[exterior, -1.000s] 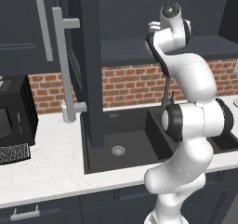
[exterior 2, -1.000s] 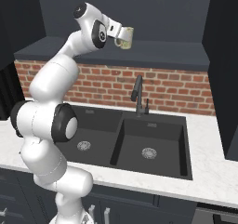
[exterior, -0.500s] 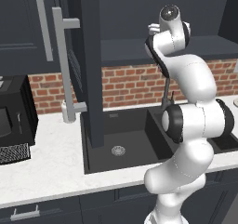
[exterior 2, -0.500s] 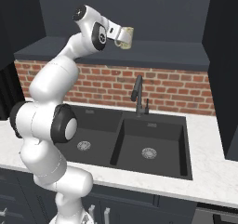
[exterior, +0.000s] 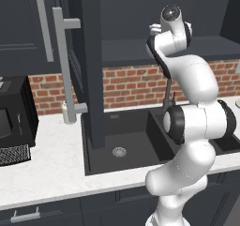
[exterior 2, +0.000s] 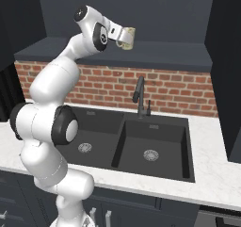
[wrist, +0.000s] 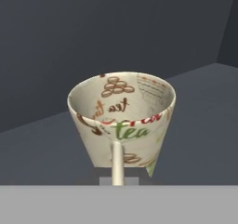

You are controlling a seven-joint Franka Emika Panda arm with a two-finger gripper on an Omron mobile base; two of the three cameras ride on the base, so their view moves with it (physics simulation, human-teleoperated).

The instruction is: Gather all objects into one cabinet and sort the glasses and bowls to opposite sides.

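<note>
Cup (exterior 2: 126,38) up at shelf height, and the gripper (exterior 2: 123,36) has it pinched right at the mouth of the open cabinet (exterior 2: 141,14). From the right base view the arm reaches up and forward, the pale cup hanging at the tip of the hand just above the cabinet floor (exterior 2: 155,56), not resting on it as far as I can tell. The hand view gives the close look: cream cup (wrist: 122,121) with brown and green tea lettering, its slim pale handle sitting against the gripper, dark shelf stretching away behind it.

The jaws read as drawn nearly together, clamped on the thin handle of the cup, so this is a handle pinch and not a wrap around the body. That kind of hold is narrow, and my call is that it will let the cup swing if the wrist jerks.

So the step in hand looks like carrying the cup to its side of the shelf. Doing it well means keeping it level, travelling slow, picking 1 end of the cabinet and going deep enough that the bowls can take the other end. Lower until the base meets the shelf before letting go; a release from the air could tip it.
</note>
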